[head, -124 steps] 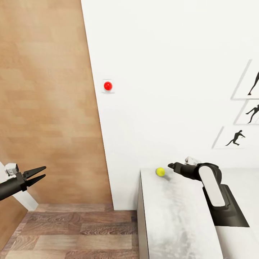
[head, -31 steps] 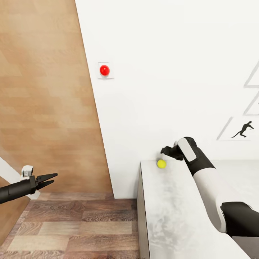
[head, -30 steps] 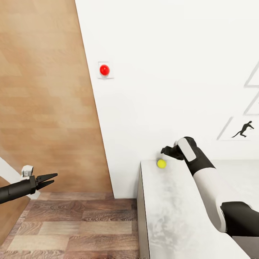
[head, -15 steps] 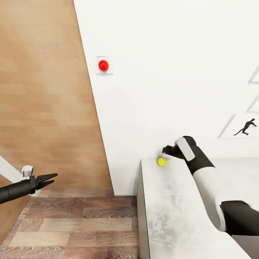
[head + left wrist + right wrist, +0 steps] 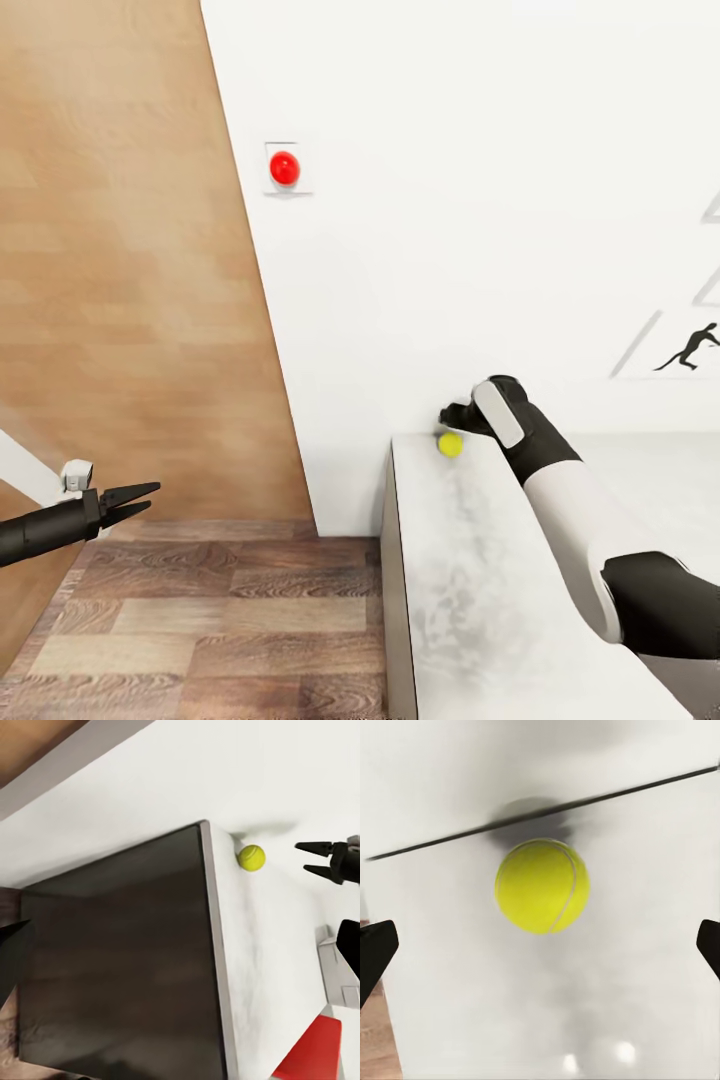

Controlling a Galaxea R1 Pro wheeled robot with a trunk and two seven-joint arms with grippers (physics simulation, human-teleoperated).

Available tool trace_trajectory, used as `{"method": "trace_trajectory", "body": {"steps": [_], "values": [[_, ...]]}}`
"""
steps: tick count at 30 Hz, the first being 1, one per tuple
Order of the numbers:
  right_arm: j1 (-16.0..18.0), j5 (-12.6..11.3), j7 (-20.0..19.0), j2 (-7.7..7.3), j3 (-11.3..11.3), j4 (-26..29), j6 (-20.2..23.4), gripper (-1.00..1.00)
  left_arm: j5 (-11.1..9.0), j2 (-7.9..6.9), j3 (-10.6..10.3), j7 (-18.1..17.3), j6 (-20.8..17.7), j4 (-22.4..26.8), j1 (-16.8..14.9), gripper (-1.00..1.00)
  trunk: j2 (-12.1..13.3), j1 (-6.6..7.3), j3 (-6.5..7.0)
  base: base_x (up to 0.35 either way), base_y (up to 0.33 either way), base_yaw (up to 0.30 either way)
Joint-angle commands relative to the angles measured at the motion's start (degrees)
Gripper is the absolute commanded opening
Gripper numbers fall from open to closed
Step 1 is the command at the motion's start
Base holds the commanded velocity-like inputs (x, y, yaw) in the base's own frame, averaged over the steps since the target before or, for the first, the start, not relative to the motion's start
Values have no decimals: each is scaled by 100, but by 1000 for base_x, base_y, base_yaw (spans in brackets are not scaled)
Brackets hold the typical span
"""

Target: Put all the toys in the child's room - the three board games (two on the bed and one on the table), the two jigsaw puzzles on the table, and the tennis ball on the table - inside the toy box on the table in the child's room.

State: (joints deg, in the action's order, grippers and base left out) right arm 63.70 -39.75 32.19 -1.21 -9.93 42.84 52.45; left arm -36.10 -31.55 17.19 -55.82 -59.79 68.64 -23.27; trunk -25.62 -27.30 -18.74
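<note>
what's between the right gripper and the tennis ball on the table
Nothing: in the right wrist view only bare grey table lies between the open right gripper and the tennis ball.

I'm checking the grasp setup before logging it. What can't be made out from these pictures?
- Right gripper, head view: fingertips hidden behind its own wrist.
- Clearance between that gripper and the tennis ball: unclear.
- Poster, head view: cut off by the right edge.
- Table, head view: near end cut off.

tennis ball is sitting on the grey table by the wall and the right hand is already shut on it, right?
Not shut on it. The tennis ball does sit on the table by the wall, but the right wrist view shows the right hand open, fingertips apart and clear of the ball.
</note>
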Motion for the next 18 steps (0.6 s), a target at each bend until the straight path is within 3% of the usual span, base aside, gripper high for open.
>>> {"method": "trace_trajectory", "body": {"steps": [1,18], "values": [[21,-56,56,8,-35,5,11,100,14,-1,4,-26,-21,1,-6,100,-10,-2,-19,0,0,0],[158,-51,52,36,-53,-3,11,100,22,-1,4,-26,-21,1,-6,100,-10,-2,-178,0,0,0]]}}
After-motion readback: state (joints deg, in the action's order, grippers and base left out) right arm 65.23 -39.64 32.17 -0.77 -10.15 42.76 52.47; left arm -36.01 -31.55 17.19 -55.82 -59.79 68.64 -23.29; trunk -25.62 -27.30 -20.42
